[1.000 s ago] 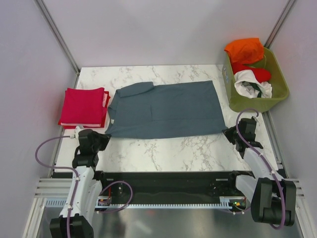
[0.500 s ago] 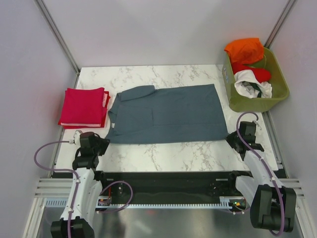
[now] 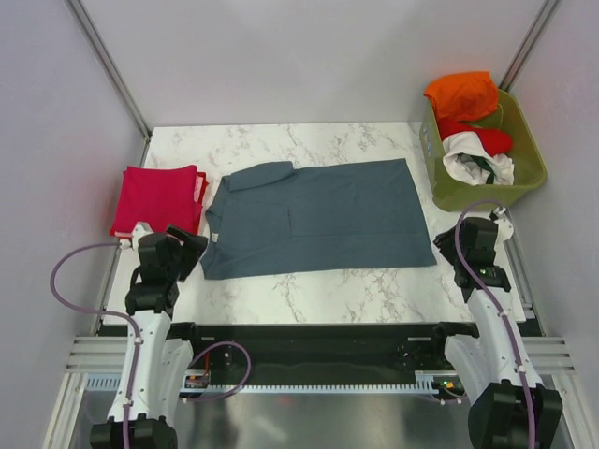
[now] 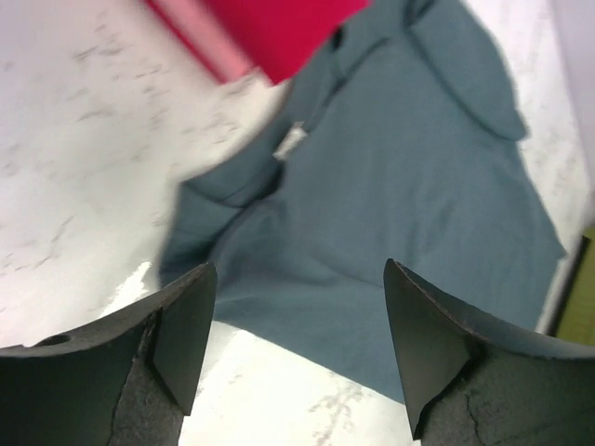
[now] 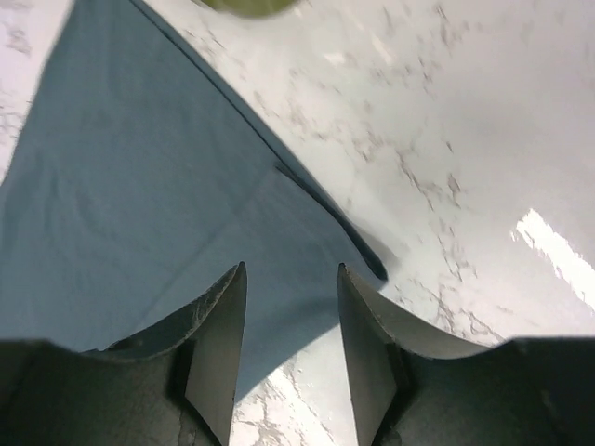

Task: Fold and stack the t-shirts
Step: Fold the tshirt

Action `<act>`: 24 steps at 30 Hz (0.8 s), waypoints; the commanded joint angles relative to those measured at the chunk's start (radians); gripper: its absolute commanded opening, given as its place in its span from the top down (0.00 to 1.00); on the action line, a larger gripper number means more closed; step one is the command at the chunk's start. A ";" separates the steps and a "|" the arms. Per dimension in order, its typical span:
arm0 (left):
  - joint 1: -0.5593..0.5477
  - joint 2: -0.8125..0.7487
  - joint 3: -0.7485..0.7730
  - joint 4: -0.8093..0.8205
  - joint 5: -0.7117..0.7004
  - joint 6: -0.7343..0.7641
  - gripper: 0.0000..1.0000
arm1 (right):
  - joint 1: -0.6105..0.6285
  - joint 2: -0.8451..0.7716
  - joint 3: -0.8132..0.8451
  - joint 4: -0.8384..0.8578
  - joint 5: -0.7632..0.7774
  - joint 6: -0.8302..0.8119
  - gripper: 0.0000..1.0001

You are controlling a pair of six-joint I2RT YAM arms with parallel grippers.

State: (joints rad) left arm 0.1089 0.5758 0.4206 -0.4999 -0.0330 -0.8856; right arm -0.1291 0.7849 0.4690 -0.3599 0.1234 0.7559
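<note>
Both claws had just released the slate blue-grey t-shirt point(image 3: 318, 220): left gripper point(image 4: 299, 279) and right gripper point(image 5: 293, 279) were open, holding nothing, just off its near corners. Shirt lay smoothed flat mid-frame, right of the folded crimson t-shirt point(image 3: 157, 198), ready for folding.

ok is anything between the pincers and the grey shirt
Nothing visible does. The left pincer and right pincer hang open right at the near corners of the blue-grey shirt, with no object in between.
</note>
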 commanded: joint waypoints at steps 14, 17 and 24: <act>-0.294 0.572 0.473 0.339 0.078 0.282 0.23 | 0.246 0.479 0.480 0.156 0.021 -0.257 0.56; -0.301 0.692 0.593 0.334 0.044 0.301 0.25 | 0.266 0.571 0.530 0.202 0.027 -0.292 0.56; -0.299 0.999 0.809 0.331 -0.076 0.387 0.25 | 0.275 0.862 0.733 0.203 0.079 -0.346 0.56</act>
State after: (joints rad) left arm -0.1932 1.4857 1.1389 -0.1871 -0.0246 -0.5949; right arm 0.1429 1.5597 1.0954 -0.1833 0.1581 0.4660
